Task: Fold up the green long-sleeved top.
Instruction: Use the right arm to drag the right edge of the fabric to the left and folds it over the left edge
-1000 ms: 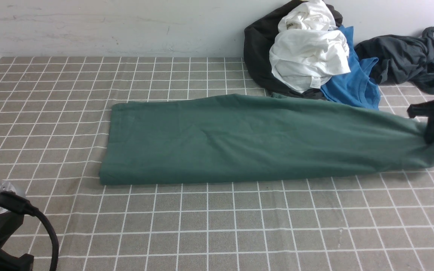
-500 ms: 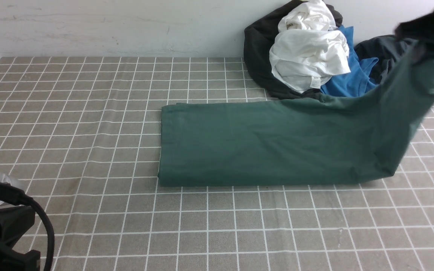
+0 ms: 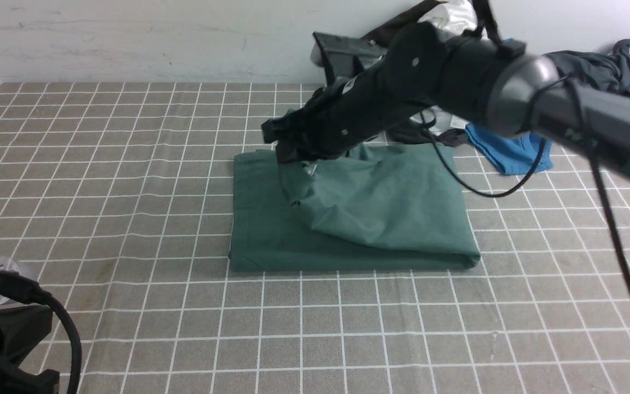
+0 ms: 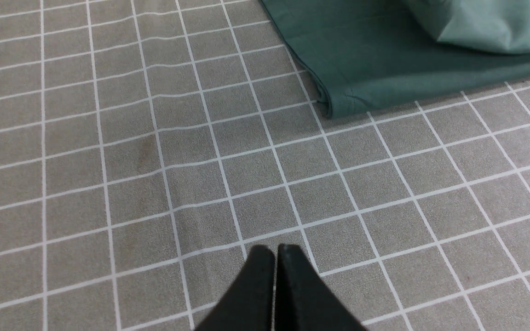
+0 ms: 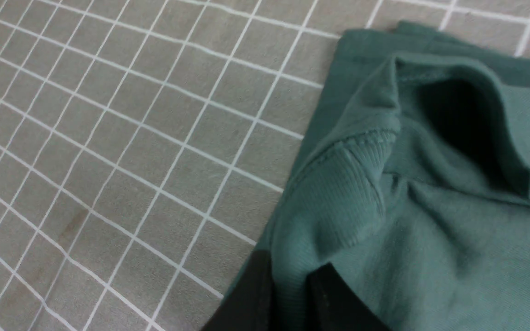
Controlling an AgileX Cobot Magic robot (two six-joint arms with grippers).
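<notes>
the green long-sleeved top (image 3: 380, 219) lies folded on the checked cloth, its ribbed end raised above the lower layer.

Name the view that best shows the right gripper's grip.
Right wrist view: the right gripper pinches the green top by its ribbed band, close up. Front view shows it from afar; left wrist view misses it.

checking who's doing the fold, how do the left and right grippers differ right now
The left gripper is shut on nothing; the right gripper is shut on a ribbed edge of the green long-sleeved top. The left gripper sits over bare checked tablecloth, off the top's near corner; the right gripper is over the top's far left part, holding a layer doubled across it. Both are black.
</notes>
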